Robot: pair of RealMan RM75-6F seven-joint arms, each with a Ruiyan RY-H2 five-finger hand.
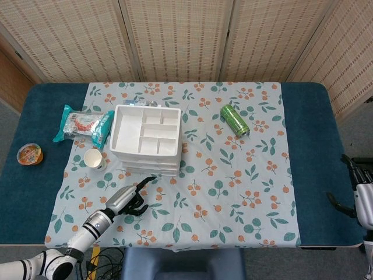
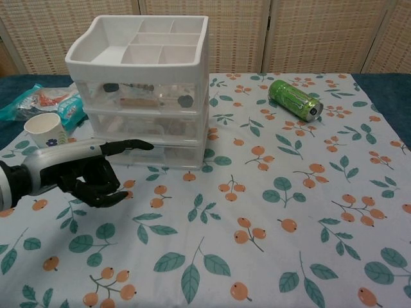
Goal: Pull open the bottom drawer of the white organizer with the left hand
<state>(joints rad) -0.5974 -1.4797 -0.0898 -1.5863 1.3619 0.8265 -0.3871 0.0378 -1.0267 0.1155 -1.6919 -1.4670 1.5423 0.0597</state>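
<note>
The desk (image 1: 309,116), blue under a fruit-print cloth (image 2: 289,212), stands before woven screens (image 1: 175,35). The white organizer (image 2: 142,90) sits left of centre, its bottom drawer (image 2: 151,154) seemingly shut. The left hand (image 2: 87,170) reaches there, one of its fingers (image 2: 131,145) extended, others curled, gripping nothing; pulling remains. The right hand (image 1: 361,192) idles, loosely spread.

right hand (image 1: 362,195) — half cut off — frame edge

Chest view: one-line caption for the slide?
Left hand reaches toward the closed bottom drawer of the white organizer, one finger extended; paper cup and green can nearby.
</note>
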